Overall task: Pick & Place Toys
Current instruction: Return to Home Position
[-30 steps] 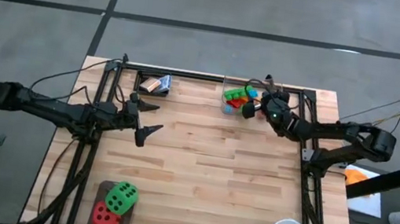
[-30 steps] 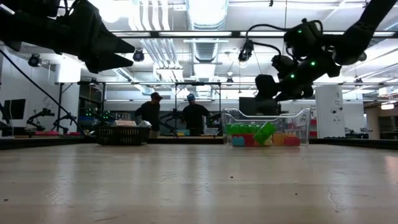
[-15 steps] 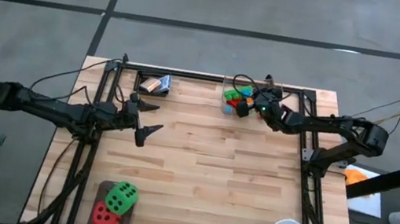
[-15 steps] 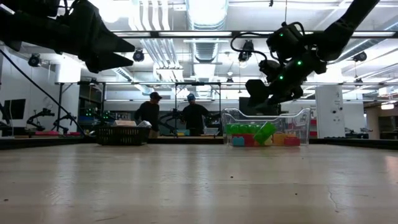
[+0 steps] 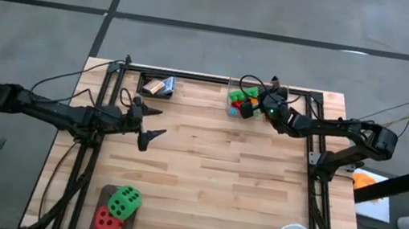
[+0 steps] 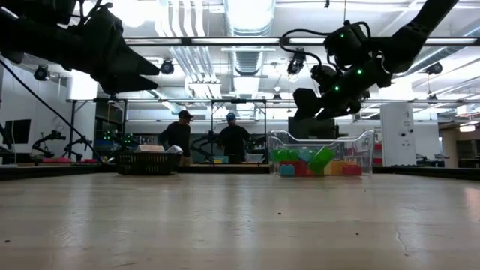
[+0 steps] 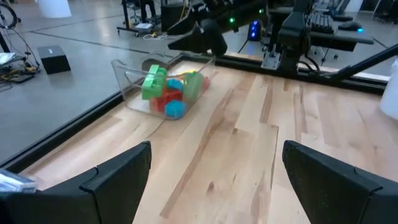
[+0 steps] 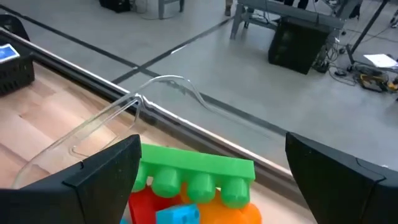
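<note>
The bricks (image 7: 163, 93), light, hard and slick by my guess, lie in the clear tub (image 8: 166, 79) at the far edge of the tabletop (image 5: 212, 172); I'd grip one across its flat sides. My right pincer (image 5: 247, 110) hovers over them, spread wide, holding nothing. The left pincer (image 5: 154, 122) hangs wide and empty at mid-left.

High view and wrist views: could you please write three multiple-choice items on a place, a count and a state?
1. Where is the clear tub? A) far edge, below the right gripper B) beside the white bowl C) table centre
2. How many dice are on the table? A) one B) two C) four
3. The right gripper is A) shut on a brick B) open and empty C) on the table
1A: low view shows it under that gripper. 2B: green die, red die. 3B: fingers spread, nothing between. The left gripper hangs open.
</note>
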Robot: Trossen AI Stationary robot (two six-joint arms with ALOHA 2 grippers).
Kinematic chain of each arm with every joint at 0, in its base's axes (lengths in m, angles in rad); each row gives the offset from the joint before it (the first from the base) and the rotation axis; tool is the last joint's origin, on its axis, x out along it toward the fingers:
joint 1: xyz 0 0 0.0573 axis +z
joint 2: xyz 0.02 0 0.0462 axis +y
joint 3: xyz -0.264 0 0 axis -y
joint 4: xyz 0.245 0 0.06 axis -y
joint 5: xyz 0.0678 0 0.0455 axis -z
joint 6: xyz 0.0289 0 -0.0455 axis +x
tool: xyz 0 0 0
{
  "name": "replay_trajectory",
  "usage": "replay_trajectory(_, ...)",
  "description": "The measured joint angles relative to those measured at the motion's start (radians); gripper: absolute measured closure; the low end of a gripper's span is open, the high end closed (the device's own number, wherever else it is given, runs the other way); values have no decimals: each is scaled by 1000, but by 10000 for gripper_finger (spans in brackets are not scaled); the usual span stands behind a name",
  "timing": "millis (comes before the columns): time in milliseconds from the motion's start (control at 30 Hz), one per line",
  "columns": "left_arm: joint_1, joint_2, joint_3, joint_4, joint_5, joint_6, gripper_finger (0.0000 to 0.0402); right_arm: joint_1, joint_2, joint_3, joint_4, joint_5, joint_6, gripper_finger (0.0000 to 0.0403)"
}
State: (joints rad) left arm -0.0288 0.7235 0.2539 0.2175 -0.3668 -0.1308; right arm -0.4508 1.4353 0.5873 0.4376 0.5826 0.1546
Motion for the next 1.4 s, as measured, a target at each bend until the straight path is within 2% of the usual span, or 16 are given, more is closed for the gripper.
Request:
replay_trajectory(133, 0, 0, 0, -6, 7, -4, 39, 8, 0, -1, 16, 0, 33, 12)
replay_trajectory(233, 0, -9, 0, -6, 63, 6, 39, 23, 0, -3, 15, -32, 36, 12)
replay_trajectory(333, 0, -32, 0, -4, 183, 57, 39, 43, 0, -4, 39, -165, 2, 12)
replay_trajectory(467, 0, -97, 0, 10, 364, 102, 39, 79, 2, -28, 185, -426, -62, 12)
replay_trajectory(600, 0, -198, 0, -24, 448, 110, 39, 145, 2, -80, 428, -517, -126, 12)
replay_trajectory(700, 0, -283, 0, -113, 468, 127, 39, 200, 2, -110, 556, -526, -183, 12)
replay_trajectory(833, 0, -389, 0, -194, 469, 127, 39, 243, -4, -110, 570, -536, -219, 12)
replay_trajectory(1033, 0, -521, 0, -314, 472, 123, 39, 266, -6, -92, 611, -718, -203, 12)
replay_trajectory(1167, 0, -595, 0, -386, 472, 123, 39, 286, -41, -94, 613, -742, -203, 12)
replay_trajectory(1267, 0, -645, 0, -430, 472, 120, 39, 287, -98, -101, 558, -741, -207, 12)
replay_trajectory(1400, 0, -704, 0, -486, 473, 112, 39, 300, -209, -102, 388, -741, -240, 12)
